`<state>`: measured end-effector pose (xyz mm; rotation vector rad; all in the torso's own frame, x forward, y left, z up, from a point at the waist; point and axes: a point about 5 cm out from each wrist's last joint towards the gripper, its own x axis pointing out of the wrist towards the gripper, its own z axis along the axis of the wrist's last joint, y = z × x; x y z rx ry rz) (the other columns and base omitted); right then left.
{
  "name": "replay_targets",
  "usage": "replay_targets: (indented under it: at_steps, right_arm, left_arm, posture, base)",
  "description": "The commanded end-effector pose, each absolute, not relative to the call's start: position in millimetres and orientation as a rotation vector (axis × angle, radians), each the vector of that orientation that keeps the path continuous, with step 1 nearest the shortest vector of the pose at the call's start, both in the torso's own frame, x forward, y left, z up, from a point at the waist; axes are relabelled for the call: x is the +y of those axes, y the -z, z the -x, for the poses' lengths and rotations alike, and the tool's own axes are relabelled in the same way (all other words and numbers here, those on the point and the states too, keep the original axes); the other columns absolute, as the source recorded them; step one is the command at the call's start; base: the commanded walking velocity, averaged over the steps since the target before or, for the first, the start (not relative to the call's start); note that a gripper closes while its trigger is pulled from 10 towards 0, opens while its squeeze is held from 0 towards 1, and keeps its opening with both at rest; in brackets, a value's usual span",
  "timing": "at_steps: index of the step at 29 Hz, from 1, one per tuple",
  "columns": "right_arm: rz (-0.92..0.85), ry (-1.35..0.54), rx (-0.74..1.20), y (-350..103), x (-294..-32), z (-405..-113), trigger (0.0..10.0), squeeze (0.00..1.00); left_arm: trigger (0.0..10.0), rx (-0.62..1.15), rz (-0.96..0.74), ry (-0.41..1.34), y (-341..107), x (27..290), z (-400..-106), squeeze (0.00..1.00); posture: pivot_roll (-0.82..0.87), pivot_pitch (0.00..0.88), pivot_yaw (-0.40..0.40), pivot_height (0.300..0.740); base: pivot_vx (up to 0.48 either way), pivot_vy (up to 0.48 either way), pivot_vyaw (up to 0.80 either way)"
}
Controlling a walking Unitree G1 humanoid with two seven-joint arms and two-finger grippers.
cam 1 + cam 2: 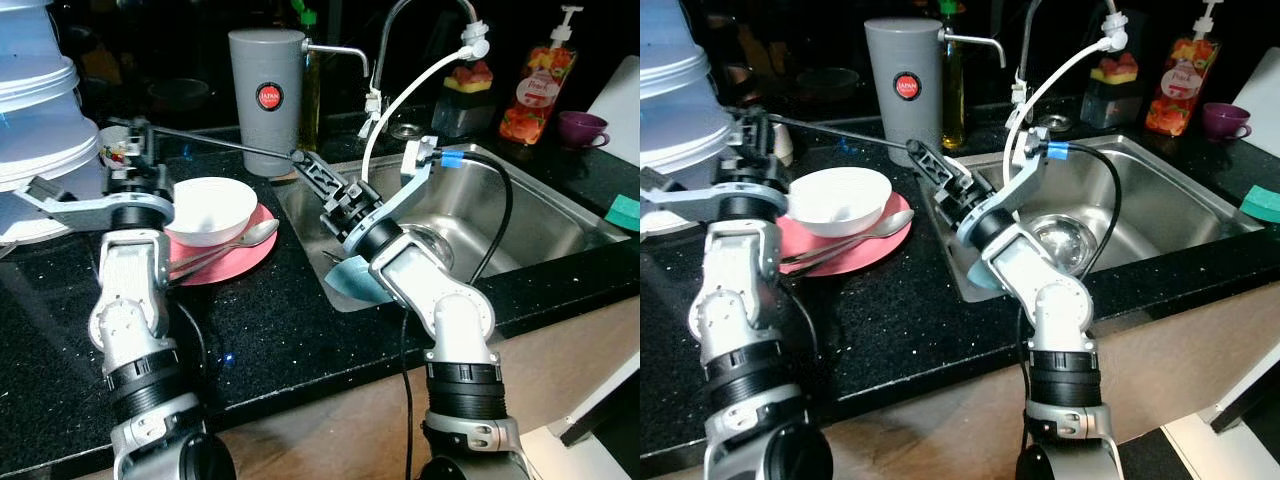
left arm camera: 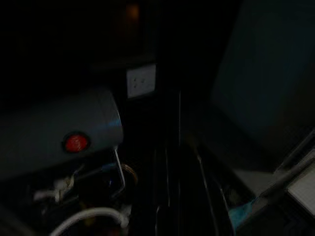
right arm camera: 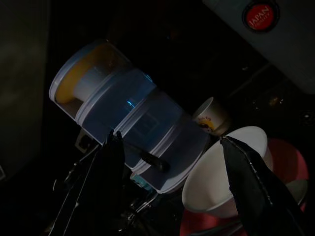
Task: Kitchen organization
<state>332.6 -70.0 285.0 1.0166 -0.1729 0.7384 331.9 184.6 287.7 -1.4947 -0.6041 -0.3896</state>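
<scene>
The white bowl (image 1: 208, 208) is seen on the red plate (image 1: 240, 262) beside the sink (image 1: 560, 225), just ahead of the right gripper (image 3: 172, 189), whose 2 fingers are spread apart and empty.

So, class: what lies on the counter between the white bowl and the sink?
In the left eye view, between the white bowl and the sink: the pink plate's rim, a spoon, then bare black counter.

A round red badge (image 1: 269, 96) reading "JAPAN" sits on the grey cylindrical canister (image 1: 266, 100), at twelve o'clock from the white bowl (image 1: 210, 208). Other labels are unreadable.
</scene>
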Motion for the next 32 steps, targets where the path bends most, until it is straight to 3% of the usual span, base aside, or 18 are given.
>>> replay_targets:
  at_steps: [1,6,7,8,9,10,31,32]
  right_arm:
    - [-1.238,-0.795,-0.142,-280.4,-34.6,-320.1,10.0,0.00]
    - [-1.270,-0.790,-0.157,-282.7,-37.9,-320.5,9.6,0.00]
    - [-1.274,-0.791,-0.159,-282.8,-38.4,-320.5,4.9,0.00]
    - [-1.274,-0.791,-0.159,-282.8,-38.4,-320.5,4.9,0.00]
    - [-1.277,-0.792,-0.160,-282.9,-38.7,-320.4,3.7,0.00]
    - [-1.279,-0.793,-0.163,-283.1,-38.9,-320.3,0.0,0.00]
    - [-1.323,-0.795,-0.171,-286.4,-39.5,-318.5,0.0,0.00]
    - [-1.334,-0.792,-0.171,-286.6,-40.4,-318.7,0.0,0.00]
  left_arm:
    - [0.0,-0.551,1.561,0.396,-275.6,166.3,-330.8,0.00]
    - [0.0,-0.543,1.571,0.391,-272.9,164.9,-331.8,0.00]
    - [0.0,-0.542,1.571,0.392,-272.9,165.1,-332.0,0.00]
    - [0.0,-0.542,1.571,0.392,-272.9,165.1,-332.0,0.00]
    - [0.0,-0.541,1.568,0.392,-272.9,165.3,-331.9,0.00]
    - [0.0,-0.540,1.565,0.393,-272.8,165.5,-331.9,0.00]
    - [0.0,-0.528,1.536,0.376,-270.0,165.7,-334.7,0.00]
    - [2.0,-0.512,1.522,0.367,-269.0,165.1,-335.8,0.00]
  posture:
    - [-0.04,0.000,0.029,0.740]
    - [-0.04,0.000,0.029,0.740]
    - [-0.04,0.000,0.029,0.740]
    - [-0.04,0.000,0.029,0.740]
    - [-0.04,0.000,0.030,0.740]
    - [-0.04,0.000,0.032,0.740]
    - [-0.04,0.000,0.036,0.740]
    - [-0.04,0.000,0.036,0.740]
  base:
    - [0.000,0.000,0.00]
    - [0.000,0.000,0.00]
    - [0.000,0.000,0.00]
    - [0.000,0.000,0.00]
    - [0.000,0.000,0.00]
    - [0.000,0.000,0.00]
    - [0.000,0.000,0.00]
    - [0.000,0.000,0.00]
